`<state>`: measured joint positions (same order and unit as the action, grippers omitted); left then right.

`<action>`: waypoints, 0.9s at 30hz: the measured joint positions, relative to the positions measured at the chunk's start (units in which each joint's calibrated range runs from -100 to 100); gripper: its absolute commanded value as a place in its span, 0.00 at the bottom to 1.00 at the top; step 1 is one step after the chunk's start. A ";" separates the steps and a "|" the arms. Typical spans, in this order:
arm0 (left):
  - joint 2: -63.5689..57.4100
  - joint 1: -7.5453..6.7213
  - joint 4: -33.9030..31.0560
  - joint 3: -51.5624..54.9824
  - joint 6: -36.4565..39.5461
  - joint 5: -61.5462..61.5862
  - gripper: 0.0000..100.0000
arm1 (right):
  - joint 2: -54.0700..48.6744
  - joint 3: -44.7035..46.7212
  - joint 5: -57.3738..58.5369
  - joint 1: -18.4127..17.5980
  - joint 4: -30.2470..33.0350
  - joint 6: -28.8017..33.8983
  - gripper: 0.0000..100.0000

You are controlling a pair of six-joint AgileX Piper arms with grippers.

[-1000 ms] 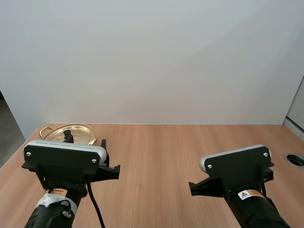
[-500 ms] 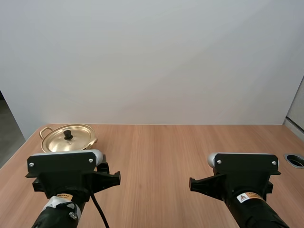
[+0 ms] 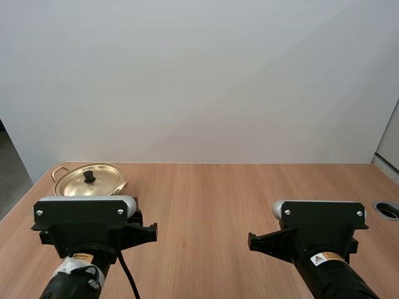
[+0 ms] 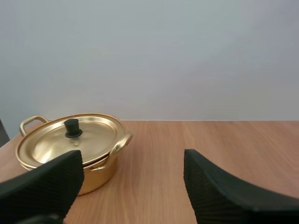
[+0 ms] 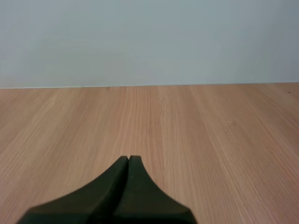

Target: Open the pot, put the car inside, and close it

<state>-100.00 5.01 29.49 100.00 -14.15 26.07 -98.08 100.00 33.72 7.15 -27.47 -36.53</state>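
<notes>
Pot (image 4: 100, 176) first: it stands closed at the far left of the table (image 3: 212, 193), the farthest thing on it. Nearest, at the near edge in the high view, are the left arm (image 3: 68, 280) and the right arm (image 3: 336, 280), well apart, both pointing forward over the wood. The left gripper (image 4: 132, 157) is released: in the left wrist view its two fingers (image 4: 219, 191) stand wide apart, ribbed inner faces turned to each other, with the pot's right side and bare table showing between them. The right gripper (image 5: 128, 159) is clenched on nothing, its fingers (image 5: 103, 196) lying together as one dark wedge, with bare wood grain running ahead of it. At the table's right edge, just beyond the right arm, is a round hole (image 3: 387, 210). Farther off, ahead of the left gripper and a little to its left, sits the pot, gold-coloured and shiny, apart from the fingers. Its lid (image 4: 70, 140) lies flat on the rim, with a small black knob (image 4: 72, 128) upright at its centre. Two loop handles (image 4: 122, 141) stick out from the pot's sides, one toward the table's left edge, the other toward the middle of the table. In the high view the pot is just ahead of the left arm, near the back left corner. Behind the table rises a plain pale wall (image 3: 199, 81)
</notes>
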 measured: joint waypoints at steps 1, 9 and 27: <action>0.00 -0.74 0.00 0.00 0.00 0.53 1.00 | 0.00 0.00 0.00 0.00 0.00 0.00 0.00; 0.00 -2.29 0.18 0.00 3.60 8.54 1.00 | 0.00 0.00 0.00 0.00 0.00 0.00 0.00; 0.00 -2.35 -7.67 0.00 7.14 6.47 1.00 | 0.00 0.00 0.00 0.00 0.00 0.00 0.00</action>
<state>-100.00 2.65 21.82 100.00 -7.01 32.53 -98.08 100.00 33.72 7.15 -27.47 -36.53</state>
